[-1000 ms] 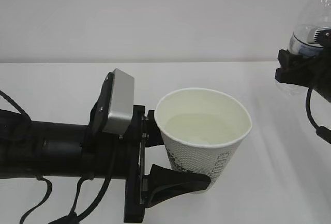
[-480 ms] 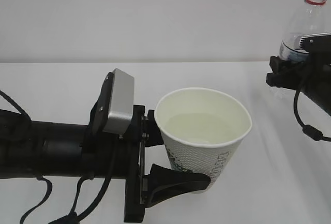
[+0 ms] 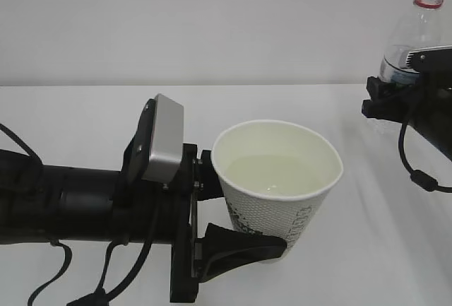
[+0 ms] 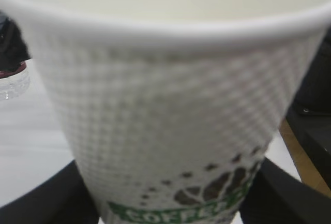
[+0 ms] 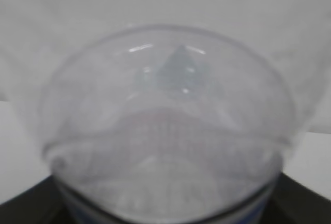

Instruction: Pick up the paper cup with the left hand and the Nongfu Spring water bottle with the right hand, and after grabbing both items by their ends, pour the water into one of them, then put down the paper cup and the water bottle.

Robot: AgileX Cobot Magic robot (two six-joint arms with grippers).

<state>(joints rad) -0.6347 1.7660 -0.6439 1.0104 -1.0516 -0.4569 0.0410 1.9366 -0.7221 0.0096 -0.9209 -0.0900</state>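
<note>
With water pooled in the paper cup [image 3: 277, 182] clamped by the left hand [image 3: 236, 218] at centre, and the right hand [image 3: 395, 101] gripping the upright Nongfu Spring water bottle [image 3: 417, 34] upper right, raise the cup and hold the bottle still.

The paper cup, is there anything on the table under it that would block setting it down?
Nothing visible does. The paper cup, held by the left hand, hangs over bare white table; the spot right beneath it is hidden.

Plain white table [image 3: 85, 112], nothing resting directly on its visible surface.
</note>
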